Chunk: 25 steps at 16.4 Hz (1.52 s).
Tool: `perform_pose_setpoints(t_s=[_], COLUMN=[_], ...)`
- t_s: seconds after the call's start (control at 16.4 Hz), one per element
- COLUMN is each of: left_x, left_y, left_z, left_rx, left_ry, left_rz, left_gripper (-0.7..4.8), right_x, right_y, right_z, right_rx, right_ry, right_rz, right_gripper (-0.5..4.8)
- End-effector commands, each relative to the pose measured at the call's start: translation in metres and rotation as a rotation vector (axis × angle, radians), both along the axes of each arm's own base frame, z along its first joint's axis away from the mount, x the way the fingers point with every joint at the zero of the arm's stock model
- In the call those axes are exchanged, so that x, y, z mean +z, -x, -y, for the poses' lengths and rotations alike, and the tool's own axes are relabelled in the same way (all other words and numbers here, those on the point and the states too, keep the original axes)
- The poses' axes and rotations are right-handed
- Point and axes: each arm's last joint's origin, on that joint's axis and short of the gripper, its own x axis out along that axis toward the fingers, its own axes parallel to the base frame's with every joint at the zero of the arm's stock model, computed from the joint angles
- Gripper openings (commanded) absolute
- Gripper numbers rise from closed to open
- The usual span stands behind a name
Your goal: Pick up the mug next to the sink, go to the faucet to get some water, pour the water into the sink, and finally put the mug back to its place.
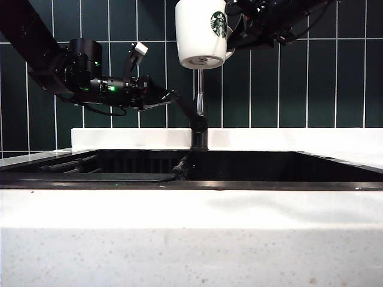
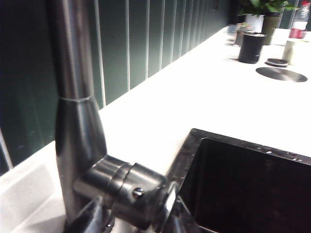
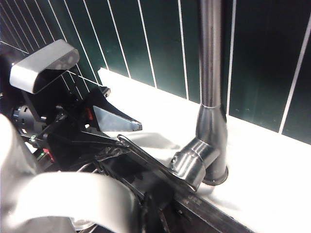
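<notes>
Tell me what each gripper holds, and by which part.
The right gripper holds the mug at its handle side. The left gripper, open at the faucet lever, holds nothing.

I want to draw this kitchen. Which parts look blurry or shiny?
Left wrist view: the faucet gleams with soft glare, and the far countertop things are blurred. Right wrist view: the mug is a close white blur. Exterior view: the sink is very dark and the left gripper is almost a silhouette.
</notes>
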Motion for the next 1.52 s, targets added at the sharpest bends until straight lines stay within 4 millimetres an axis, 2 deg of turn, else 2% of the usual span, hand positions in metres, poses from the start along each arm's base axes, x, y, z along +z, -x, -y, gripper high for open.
perform_pose_setpoints(t_s=[0.06,0.24,0.43,0.61,0.85,0.97,1.1,1.28,1.4,1.52], left_x=[0.007,0.01,0.021,0.058,0.104,0.117,0.118,0.108,0.103,0.102], left_y=[-0.003,-0.006,0.0,0.015,0.039,0.045,0.046,0.044,0.043,0.043], left_z=[-0.002,-0.003,-0.002,-0.003,-0.009,-0.016,-0.022,-0.028,-0.03,-0.03], left_rx=[0.15,0.258,0.108,0.032,0.046,0.064,0.078,0.114,0.146,0.15], left_ry=[0.003,0.013,0.067,0.105,0.104,0.11,0.101,0.06,0.029,0.022], left_rz=[0.041,0.058,0.023,0.014,0.012,0.023,-0.028,-0.096,-0.106,-0.117], left_gripper=[1.83,1.82,1.83,1.83,1.83,1.83,1.83,1.83,1.83,1.83], right_x=[0.015,0.015,0.015,0.012,0.007,0.003,-0.002,-0.007,-0.007,-0.008], right_y=[0.003,0.003,0.003,0.002,0.0,0.0,0.002,0.003,0.003,0.004], right_z=[-0.001,-0.001,0.0,0.004,0.01,0.012,0.013,0.014,0.015,0.013], right_rx=[0.013,0.014,0.009,-0.084,-0.231,-0.246,-0.229,-0.163,-0.163,-0.094], right_ry=[-0.035,-0.033,-0.001,0.129,0.448,0.631,0.791,1.044,1.09,1.236], right_rz=[0.065,0.067,0.093,0.133,0.228,0.26,0.266,0.305,0.312,0.382], right_gripper=[-0.01,-0.01,-0.01,-0.01,-0.01,-0.01,-0.01,-0.01,-0.01,0.0])
